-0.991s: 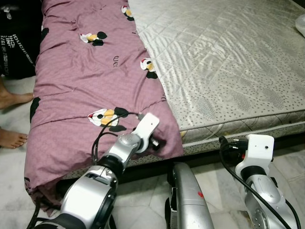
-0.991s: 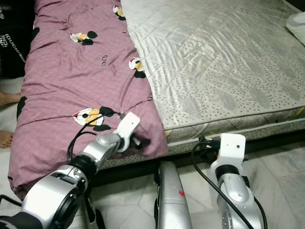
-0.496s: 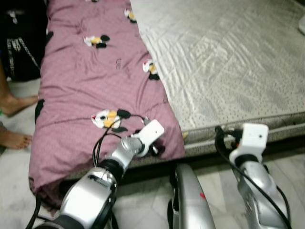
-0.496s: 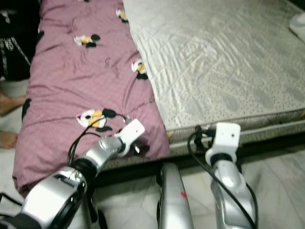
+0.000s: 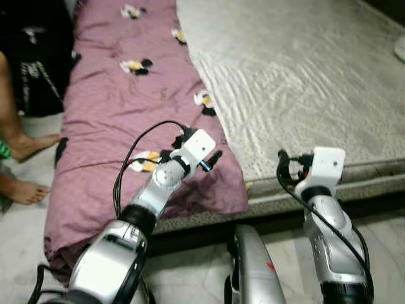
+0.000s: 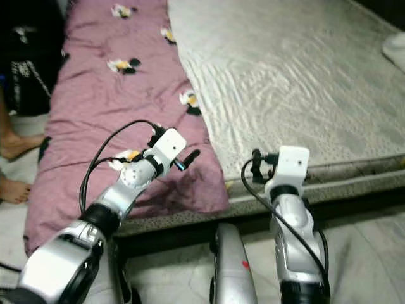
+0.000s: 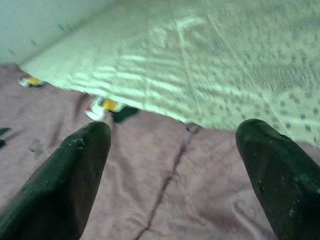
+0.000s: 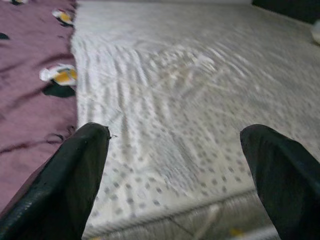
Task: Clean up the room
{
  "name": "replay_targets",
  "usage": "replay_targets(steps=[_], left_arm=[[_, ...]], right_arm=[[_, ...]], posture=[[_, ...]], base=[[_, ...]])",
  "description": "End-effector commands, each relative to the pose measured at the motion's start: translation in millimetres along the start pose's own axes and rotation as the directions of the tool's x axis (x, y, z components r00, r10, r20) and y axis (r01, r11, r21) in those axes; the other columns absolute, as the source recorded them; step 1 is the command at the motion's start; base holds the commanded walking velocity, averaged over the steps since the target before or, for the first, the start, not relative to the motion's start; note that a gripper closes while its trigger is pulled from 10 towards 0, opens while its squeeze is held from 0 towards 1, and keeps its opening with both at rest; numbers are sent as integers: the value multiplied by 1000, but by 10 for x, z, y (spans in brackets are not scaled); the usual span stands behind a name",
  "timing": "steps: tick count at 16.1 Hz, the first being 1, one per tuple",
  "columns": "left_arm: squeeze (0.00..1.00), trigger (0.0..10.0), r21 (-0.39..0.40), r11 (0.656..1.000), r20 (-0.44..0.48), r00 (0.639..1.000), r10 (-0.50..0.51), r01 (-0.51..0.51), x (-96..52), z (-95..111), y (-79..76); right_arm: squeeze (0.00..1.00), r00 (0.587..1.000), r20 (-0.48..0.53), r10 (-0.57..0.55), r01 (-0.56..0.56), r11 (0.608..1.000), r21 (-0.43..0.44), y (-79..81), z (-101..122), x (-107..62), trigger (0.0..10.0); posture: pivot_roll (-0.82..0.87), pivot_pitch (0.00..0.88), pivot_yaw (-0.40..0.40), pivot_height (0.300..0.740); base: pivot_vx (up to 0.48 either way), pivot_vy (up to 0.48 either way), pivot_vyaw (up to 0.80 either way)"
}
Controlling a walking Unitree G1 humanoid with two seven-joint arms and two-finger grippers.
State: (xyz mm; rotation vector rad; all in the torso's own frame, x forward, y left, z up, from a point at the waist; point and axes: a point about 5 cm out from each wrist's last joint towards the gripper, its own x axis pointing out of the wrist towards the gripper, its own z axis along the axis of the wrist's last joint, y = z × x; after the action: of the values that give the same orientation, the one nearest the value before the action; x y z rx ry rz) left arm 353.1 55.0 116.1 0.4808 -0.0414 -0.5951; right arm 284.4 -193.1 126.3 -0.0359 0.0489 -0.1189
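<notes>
A mauve blanket (image 5: 107, 126) with small cartoon prints in white, yellow and black lies along the left side of the bed (image 5: 304, 82). It runs from the far end to the near edge, where it hangs over the side of the mattress toward the floor (image 5: 19, 247). Its right border lies on the pale quilted mattress cover, and the rest of the bed to the right of it is bare cover with a dotted pattern.

The left gripper (image 7: 175, 165) is above the near part of the blanket, close to its right border, and it points toward the far right. Its two black fingers (image 7: 70, 180) are spread wide with nothing between them; through the gap one sees the blanket fabric and the line where it meets the mattress cover. The fingers are well above the fabric and do not touch it. A black cable loops over the left wrist.

The right gripper (image 8: 177, 170) is at the near edge of the bed, to the right of the blanket and apart from it. Its fingers (image 8: 70, 175) are also spread wide and grasp nothing; between them the mattress cover shows, with the blanket border to the left.

On the left of the bed, on the pale floor, stand the bare feet of a person (image 5: 19, 164), beside a dark bag (image 5: 38, 63) with white lettering.
</notes>
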Motion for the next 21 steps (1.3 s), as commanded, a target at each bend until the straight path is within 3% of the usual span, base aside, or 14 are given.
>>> replay_targets(steps=[1, 3, 4, 5, 6, 7, 8, 10, 12, 14, 16, 19, 21], left_arm=[[0, 10000, -29, 997, 79, 994, 70, -68, -53, 95, 105], [0, 10000, -113, 976, 150, 968, 201, -185, -204, 169, 231], [0, 10000, -160, 952, 185, 940, 287, -259, -360, 171, 284], [0, 10000, -213, 924, 199, 912, 359, -318, -523, 154, 316], [0, 10000, -324, 861, 170, 872, 460, -391, -796, 51, 343], [0, 10000, -335, 836, 140, 854, 501, -436, -943, -21, 362], [0, 10000, -326, 831, 130, 849, 512, -451, -994, -46, 368], [0, 10000, -318, 781, 72, 808, 585, -538, -1298, -144, 435], [0, 10000, -344, 733, 35, 772, 634, -587, -1380, -156, 496], [0, 10000, -329, 730, 22, 768, 640, -599, -1399, -134, 491], [0, 10000, -372, 712, -28, 774, 632, -595, -1399, -217, 469], [0, 10000, -376, 730, -30, 795, 605, -570, -1361, -198, 451], [0, 10000, -388, 724, -43, 795, 604, -571, -1348, -199, 449]], right_arm=[[0, 1000, 2, 11, -11, 1000, -8, 27, -20, 39, 10000], [0, 1000, 14, 19, -20, 1000, 19, 68, -10, 62, 10000], [0, 1000, 20, 24, -24, 999, 32, 92, -15, 56, 10000], [0, 999, 20, 29, -30, 998, 53, 109, -32, 45, 10000], [0, 999, 13, 30, -31, 997, 69, 124, -68, 15, 10000], [0, 999, 9, 31, -31, 996, 78, 133, -91, 4, 10000], [0, 999, 8, 32, -33, 996, 82, 138, -99, 5, 10000], [0, 998, 18, 53, -54, 995, 84, 206, -85, 56, 10000], [0, 997, 35, 64, -67, 994, 85, 204, -57, 91, 10000], [0, 996, 48, 77, -81, 993, 90, 215, -37, 106, 10000], [0, 995, 54, 86, -91, 991, 97, 252, -12, 141, 10000], [0, 994, 65, 91, -97, 991, 89, 238, 8, 155, 10000], [0, 993, 69, 90, -96, 991, 89, 238, 12, 161, 10000]], posture=[[-97, 0, -29, 536], [-83, 0, -23, 536], [-75, 0, -22, 536], [-70, 0, -23, 536], [-48, 0, -28, 536], [-42, 0, -31, 536], [-40, 0, -33, 536], [-17, 0, -47, 536], [-11, 0, -52, 536], [-8, 0, -51, 536], [-16, 0, -43, 561], [-32, 0, -42, 610], [-33, 0, -44, 634]], base=[[0, 0, 0], [0, 0, 0], [0, 0, 0], [0, 0, 0], [0, 0, 0], [0, 0, 0], [0, 0, 0], [0, 0, 0], [0, 0, 0], [0, 0, 0], [0, 0, 0], [0, 0, 0], [0, 0, 0]])
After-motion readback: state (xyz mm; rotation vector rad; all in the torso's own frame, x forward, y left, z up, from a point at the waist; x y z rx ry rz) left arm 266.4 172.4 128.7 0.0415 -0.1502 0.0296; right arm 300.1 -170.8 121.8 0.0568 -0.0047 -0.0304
